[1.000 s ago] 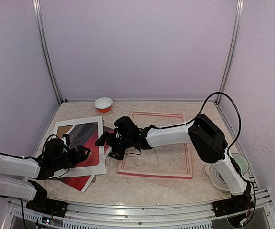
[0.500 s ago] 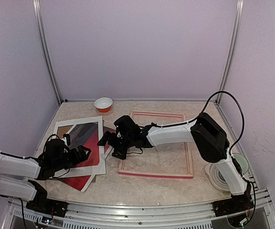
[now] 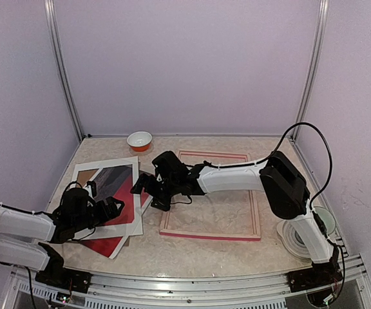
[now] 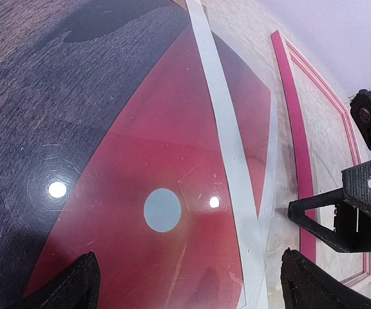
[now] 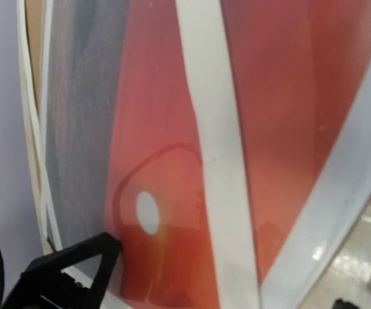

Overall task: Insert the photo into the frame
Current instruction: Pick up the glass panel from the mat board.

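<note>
Red sunset photo (image 4: 166,148) lies at the desk's (image 3: 192,256) left side, under a white mat (image 4: 221,129), just beside the empty pink frame (image 3: 210,235). Left tool (image 3: 110,207) and right tool (image 3: 145,193) hover over it, both spread wide and grasping nothing, likely poised for a shared lift.

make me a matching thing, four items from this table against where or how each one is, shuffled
1 bowl
2 right gripper
3 photo
4 frame

a on the left, under the white mat
b at the back of the table
c flat, right of centre, table showing through
d open, over the mat's right edge

Pairs: 1-b, 2-d, 3-a, 4-c
</note>
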